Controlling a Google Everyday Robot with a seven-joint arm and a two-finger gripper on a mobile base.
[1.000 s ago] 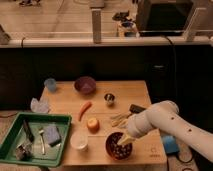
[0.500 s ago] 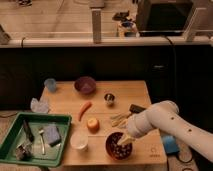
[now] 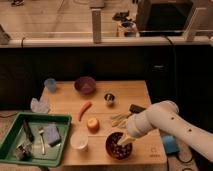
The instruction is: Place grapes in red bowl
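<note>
The red bowl (image 3: 109,150) stands near the front edge of the wooden table (image 3: 65,102), right of centre. The dark grapes (image 3: 116,145) lie inside it. My white arm comes in from the right and its gripper (image 3: 125,141) hangs at the bowl's right rim, just above the grapes.
A purple bowl (image 3: 85,84) sits at the back, a small metal cup (image 3: 109,98) right of it, a blue cup (image 3: 50,84) at the back left. A carrot (image 3: 84,110), an orange fruit (image 3: 92,124) and a translucent white cup (image 3: 79,140) lie left of the red bowl. A green tray (image 3: 15,131) with utensils is at the left.
</note>
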